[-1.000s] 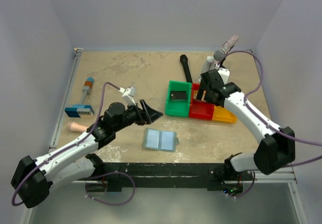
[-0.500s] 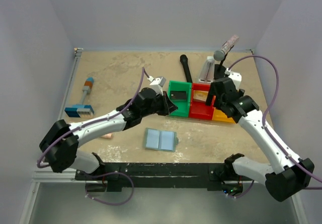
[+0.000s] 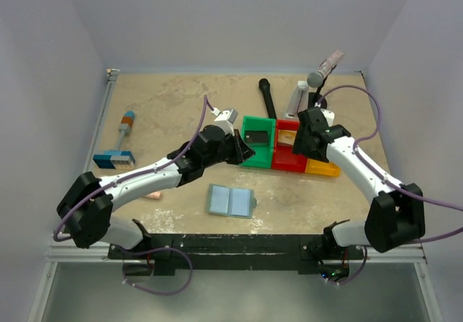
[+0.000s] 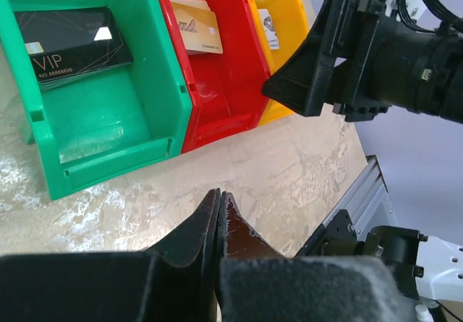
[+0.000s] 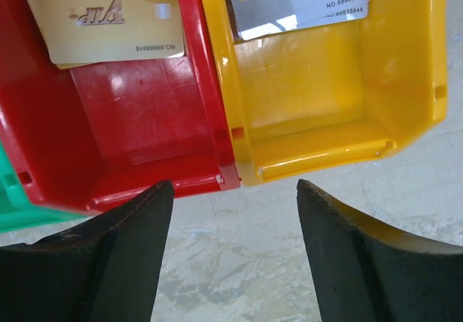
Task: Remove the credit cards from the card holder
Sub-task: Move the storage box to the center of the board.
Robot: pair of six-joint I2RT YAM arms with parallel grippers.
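Note:
The grey-blue card holder (image 3: pixel 230 200) lies open and flat near the table's front edge, apart from both grippers. A dark credit card (image 4: pixel 72 40) leans in the green bin (image 3: pixel 258 155). In the red bin (image 5: pixel 145 112) rests a tan card (image 5: pixel 108 22), and a pale grey card (image 5: pixel 300 0) sits in the yellow bin (image 5: pixel 325 98). My left gripper (image 4: pixel 219 193) is shut with nothing between its fingers, hovering just in front of the green bin. My right gripper (image 5: pixel 235 188) stands open over the front edge where the red and yellow bins meet, holding nothing.
Behind the bins lie a black cylinder (image 3: pixel 268 98) and a grey-and-pink stick tool (image 3: pixel 325 67). A blue-and-orange block tool (image 3: pixel 119 145) sits at the far left. A small pink object (image 3: pixel 152 194) lies under the left arm. The right gripper's body (image 4: pixel 347 54) looms close beside the left.
The left arm swung right, from beside the card holder to the green bin, and its jaws closed empty. The right gripper shifted over the bins and its jaws narrowed somewhat.

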